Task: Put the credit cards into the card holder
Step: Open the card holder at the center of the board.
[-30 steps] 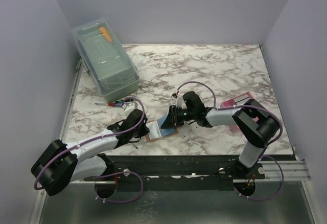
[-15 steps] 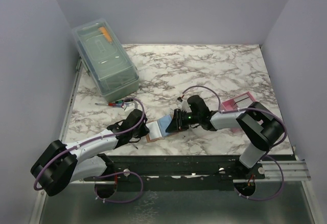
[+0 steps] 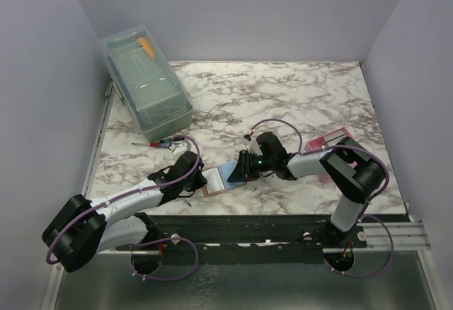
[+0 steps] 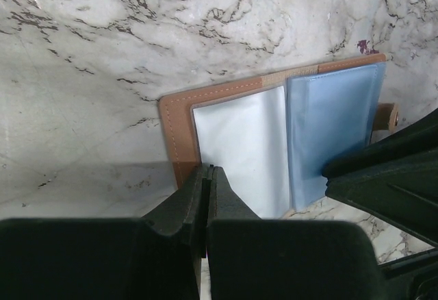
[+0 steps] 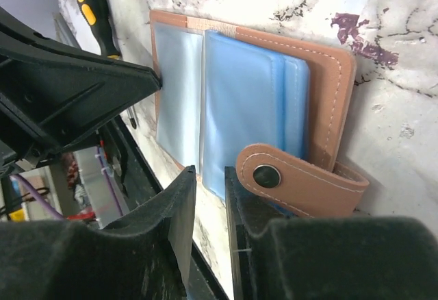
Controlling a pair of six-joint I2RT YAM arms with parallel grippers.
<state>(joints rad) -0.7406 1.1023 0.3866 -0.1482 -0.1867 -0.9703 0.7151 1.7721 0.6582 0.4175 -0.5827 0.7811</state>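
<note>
The card holder (image 3: pixel 221 179) lies open near the table's front edge, tan leather (image 4: pixel 179 118) with a whitish sleeve (image 4: pixel 239 149) and pale blue sleeves (image 5: pixel 239 101). Its snap strap (image 5: pixel 301 180) hangs by my right fingers. My left gripper (image 4: pixel 207 170) is shut, its tips resting on the holder's near left edge. My right gripper (image 5: pixel 211 173) stands slightly open at the blue sleeves' edge, with that edge and table showing between its fingers. No loose credit cards show. I cannot tell whether one sits inside a blue sleeve.
A pink slotted tray (image 3: pixel 331 142) lies behind the right arm. A clear lidded box (image 3: pixel 145 83) stands at the back left. A screwdriver (image 3: pixel 157 142) lies in front of it. The table's front edge (image 3: pixel 248 211) runs just below the holder.
The right gripper has shifted slightly toward the near edge and the raised blue sleeve now lies lower. The left arm has not moved.
</note>
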